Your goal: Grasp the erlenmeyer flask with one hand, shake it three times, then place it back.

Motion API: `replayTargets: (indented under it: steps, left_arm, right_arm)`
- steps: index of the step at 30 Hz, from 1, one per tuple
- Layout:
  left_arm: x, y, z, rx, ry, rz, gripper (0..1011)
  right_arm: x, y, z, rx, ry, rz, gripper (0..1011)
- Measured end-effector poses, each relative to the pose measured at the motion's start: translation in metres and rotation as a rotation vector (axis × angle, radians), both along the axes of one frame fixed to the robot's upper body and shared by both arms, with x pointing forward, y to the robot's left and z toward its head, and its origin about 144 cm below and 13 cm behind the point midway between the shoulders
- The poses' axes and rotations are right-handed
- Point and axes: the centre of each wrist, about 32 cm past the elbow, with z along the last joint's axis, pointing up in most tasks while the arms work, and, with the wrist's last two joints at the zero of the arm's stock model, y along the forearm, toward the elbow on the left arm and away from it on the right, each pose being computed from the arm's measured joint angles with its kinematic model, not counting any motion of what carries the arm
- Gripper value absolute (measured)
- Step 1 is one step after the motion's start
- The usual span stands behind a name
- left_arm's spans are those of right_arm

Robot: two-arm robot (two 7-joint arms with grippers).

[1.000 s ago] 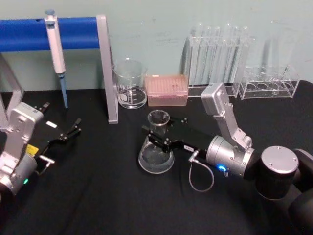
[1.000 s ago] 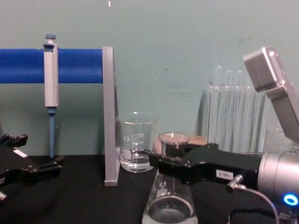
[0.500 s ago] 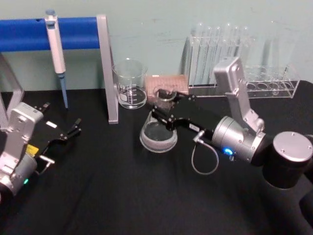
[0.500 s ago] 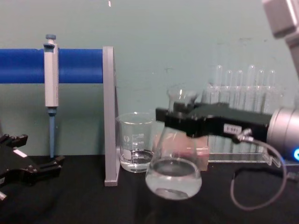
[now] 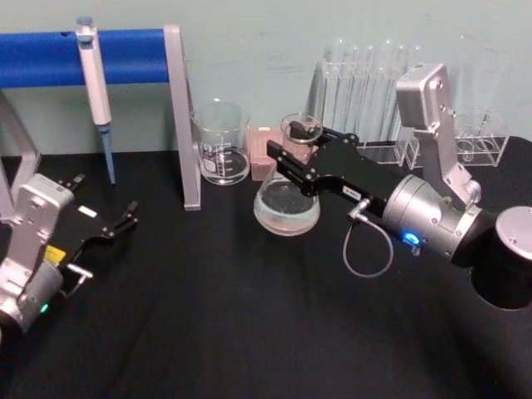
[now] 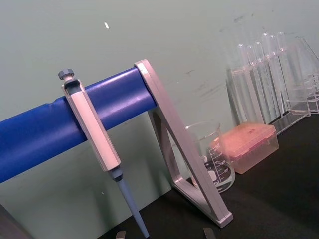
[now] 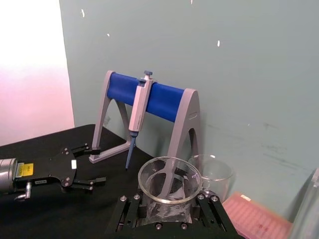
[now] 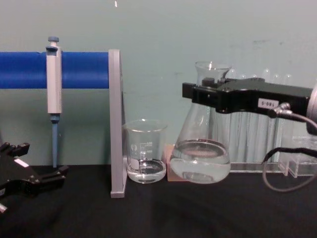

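Held flask [image 5: 287,204] up off black table [image 5: 249,324] in right gripper [image 5: 287,158].
Clamped both fingers on the neck just under the rim; carried it about upright near table's 12 o'clock, with some clear liquid in the wide base. Had beaker [image 5: 221,143] at flask's 10 o'clock, pink box [image 5: 259,152] just behind at 11, test tube rack [image 5: 366,91] at 1 o'clock. Reached in from 4 o'clock with the silver wrist [image 5: 428,220]. Noted pipette [image 5: 93,75] hanging on blue stand [image 5: 125,54] at table's 10 o'clock. Parked left gripper [image 5: 126,216] low at table's 8 o'clock, with fingers apart, well apart from flask.
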Motion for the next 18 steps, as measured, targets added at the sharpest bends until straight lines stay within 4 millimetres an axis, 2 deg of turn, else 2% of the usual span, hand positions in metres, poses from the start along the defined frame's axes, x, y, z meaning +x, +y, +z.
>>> replayTargets:
  steps: [18]
  left_arm:
    - [0.0000,0.0000,0.0000,0.000,0.000,0.000,1001]
  right_arm:
    - [-0.0022,-0.0060,0.0090,0.001,-0.018,-0.014,449]
